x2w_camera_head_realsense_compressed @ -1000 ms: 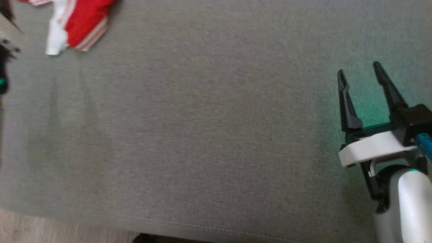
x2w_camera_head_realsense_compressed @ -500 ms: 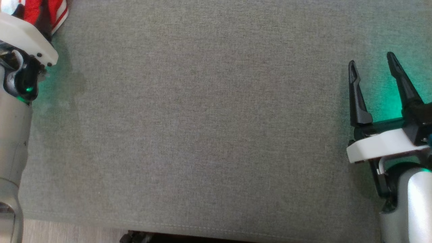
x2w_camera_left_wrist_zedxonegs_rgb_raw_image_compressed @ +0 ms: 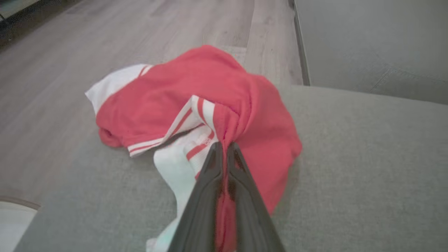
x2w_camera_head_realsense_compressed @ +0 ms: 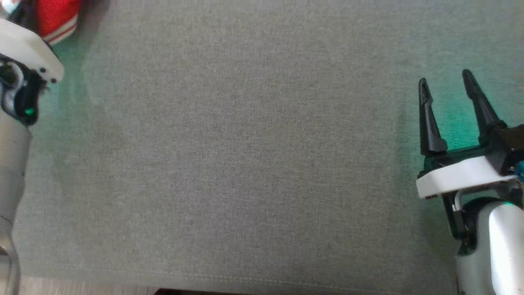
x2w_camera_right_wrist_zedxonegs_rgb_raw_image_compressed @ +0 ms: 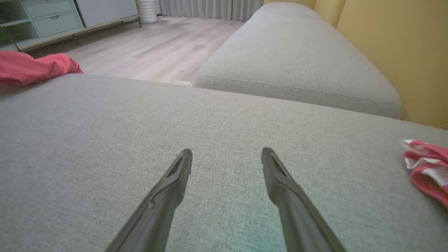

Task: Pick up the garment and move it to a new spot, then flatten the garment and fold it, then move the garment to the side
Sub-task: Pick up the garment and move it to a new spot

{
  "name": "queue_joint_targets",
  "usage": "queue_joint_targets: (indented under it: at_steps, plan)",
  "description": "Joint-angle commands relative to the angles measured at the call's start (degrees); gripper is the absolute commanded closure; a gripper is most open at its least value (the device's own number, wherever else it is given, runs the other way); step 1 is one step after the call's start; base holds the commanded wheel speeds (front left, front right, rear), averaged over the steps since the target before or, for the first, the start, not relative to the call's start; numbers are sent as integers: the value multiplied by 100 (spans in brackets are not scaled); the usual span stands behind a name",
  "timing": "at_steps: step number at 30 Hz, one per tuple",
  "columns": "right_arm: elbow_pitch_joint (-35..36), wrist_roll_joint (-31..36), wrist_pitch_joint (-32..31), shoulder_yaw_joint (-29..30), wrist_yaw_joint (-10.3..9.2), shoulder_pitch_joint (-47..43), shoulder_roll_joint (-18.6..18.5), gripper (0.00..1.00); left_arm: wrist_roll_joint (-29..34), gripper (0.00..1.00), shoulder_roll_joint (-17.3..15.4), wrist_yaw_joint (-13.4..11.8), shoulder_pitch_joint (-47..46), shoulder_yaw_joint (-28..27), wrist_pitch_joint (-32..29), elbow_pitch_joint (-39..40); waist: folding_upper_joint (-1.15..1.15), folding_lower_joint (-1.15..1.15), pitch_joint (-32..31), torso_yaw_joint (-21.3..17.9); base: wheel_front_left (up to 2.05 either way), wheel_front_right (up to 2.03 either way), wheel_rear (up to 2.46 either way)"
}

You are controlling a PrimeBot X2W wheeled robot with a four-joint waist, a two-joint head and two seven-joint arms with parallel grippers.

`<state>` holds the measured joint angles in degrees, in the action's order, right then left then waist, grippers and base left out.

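The left gripper [x2w_camera_left_wrist_zedxonegs_rgb_raw_image_compressed: 223, 147] is closed on a fold of the red-and-white garment [x2w_camera_left_wrist_zedxonegs_rgb_raw_image_compressed: 164, 105] at the corner of the grey cushion [x2w_camera_left_wrist_zedxonegs_rgb_raw_image_compressed: 350, 157] and should lift it slowly, while the right gripper [x2w_camera_head_realsense_compressed: 444, 77] hovers open and empty.

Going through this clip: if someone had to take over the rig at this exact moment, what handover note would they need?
Left gripper: shut on a fold of the red and white garment.
Right gripper: open, nothing between its fingers, held over bare grey cushion.
Garment: a crumpled heap at the cushion's far left in the head view, close to the edge next to the wooden floor.
Done: the garment is gripped.
Left: lift it and carry it to a new spot, flatten it, fold it, then move it to the side.
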<state>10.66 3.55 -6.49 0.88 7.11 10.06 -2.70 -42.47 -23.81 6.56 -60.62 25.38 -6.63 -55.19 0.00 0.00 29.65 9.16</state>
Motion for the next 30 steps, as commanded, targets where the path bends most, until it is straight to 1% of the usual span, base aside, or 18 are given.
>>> queue_joint_targets:
  at_steps: [1,8,10,13,16,21,27,30]
  plan:
    - [103,-99,97,-115,37,54,-18,0,88,100,-467,19,-387,-94,100,167,0,0,-316,-95,0,0,0]
    - [-510,-518,476,-72,37,-40,-18,0,505,100,-763,55,-763,260,251,542,0,0,-1259,-402,0,0,0]
    - [-701,-639,589,-60,37,-99,-18,0,602,100,-787,63,-864,389,205,692,0,0,-1561,-526,0,0,0]
    - [-985,-817,756,-58,37,-217,-18,0,679,100,-740,76,-1009,588,78,944,0,0,-1995,-729,0,0,0]
    - [-1230,-974,887,-77,37,-348,-18,0,649,100,-582,84,-1139,757,-47,1223,0,0,-2380,-940,0,0,0]
    - [-1533,-1123,1042,-47,37,-575,-18,0,316,100,-105,88,-1353,786,-146,1634,0,0,-2814,-1203,0,0,0]
    - [-1636,-1206,1121,31,37,-813,-18,0,-101,100,318,88,-1259,722,-182,2096,0,0,-2961,-1447,0,0,0]
    - [-1668,-1210,1143,103,37,-903,-18,0,-418,100,512,-67,-854,570,-117,2360,0,0,-2919,-1496,0,0,0]
